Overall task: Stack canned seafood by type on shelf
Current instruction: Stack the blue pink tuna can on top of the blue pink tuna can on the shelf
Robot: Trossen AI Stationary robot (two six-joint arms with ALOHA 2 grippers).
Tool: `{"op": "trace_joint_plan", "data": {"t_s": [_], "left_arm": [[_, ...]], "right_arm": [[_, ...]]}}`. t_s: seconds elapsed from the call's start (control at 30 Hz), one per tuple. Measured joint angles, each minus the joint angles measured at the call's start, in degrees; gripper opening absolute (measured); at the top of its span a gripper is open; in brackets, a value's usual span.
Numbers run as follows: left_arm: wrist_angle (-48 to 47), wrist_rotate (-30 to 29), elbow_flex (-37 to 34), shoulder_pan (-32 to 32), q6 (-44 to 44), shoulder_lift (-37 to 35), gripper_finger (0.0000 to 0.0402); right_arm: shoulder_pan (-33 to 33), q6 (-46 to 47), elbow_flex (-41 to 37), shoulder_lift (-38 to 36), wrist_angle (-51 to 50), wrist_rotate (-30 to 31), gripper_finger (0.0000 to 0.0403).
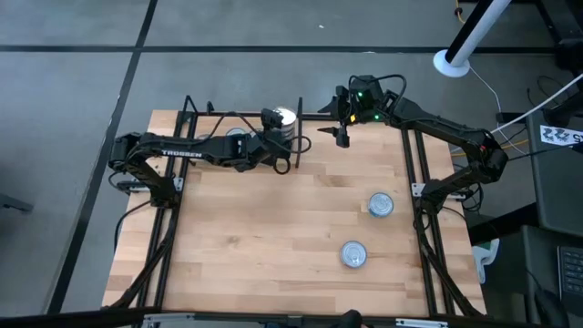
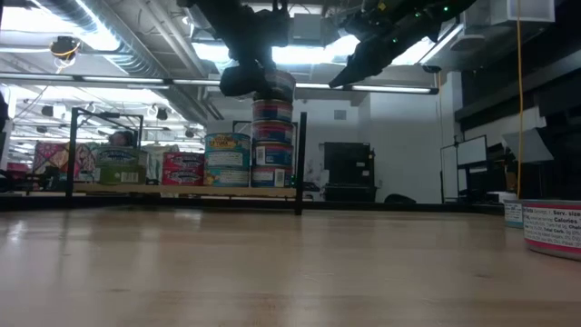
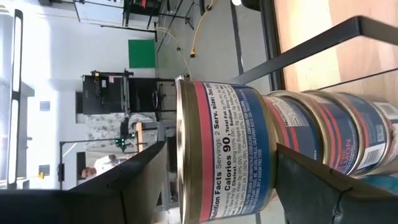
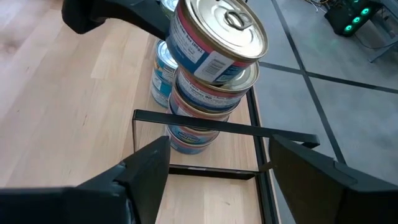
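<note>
Red-and-blue labelled tin (image 3: 230, 149) tops the matching stack (image 4: 199, 93) at the shelf's (image 1: 273, 237) back rail; left gripper (image 1: 284, 141) straddles it, fingers apart, apparently releasing. Right gripper (image 1: 342, 128) waits nearby, open.

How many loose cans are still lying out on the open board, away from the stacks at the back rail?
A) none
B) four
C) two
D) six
C: the overhead view shows just two cans apart from the stacks, one can nearer the right frame and another can below it on the board.
</note>
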Motion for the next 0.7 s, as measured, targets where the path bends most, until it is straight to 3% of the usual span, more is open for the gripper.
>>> {"op": "trace_joint_plan", "data": {"t_s": [0.7], "left_arm": [[-2.9, 0.4, 0.0, 1.4, -4.8, -0.2, 0.0274]], "right_arm": [[0.1, 3.2, 0.0, 0.0, 1.0, -0.2, 0.0273]]}}
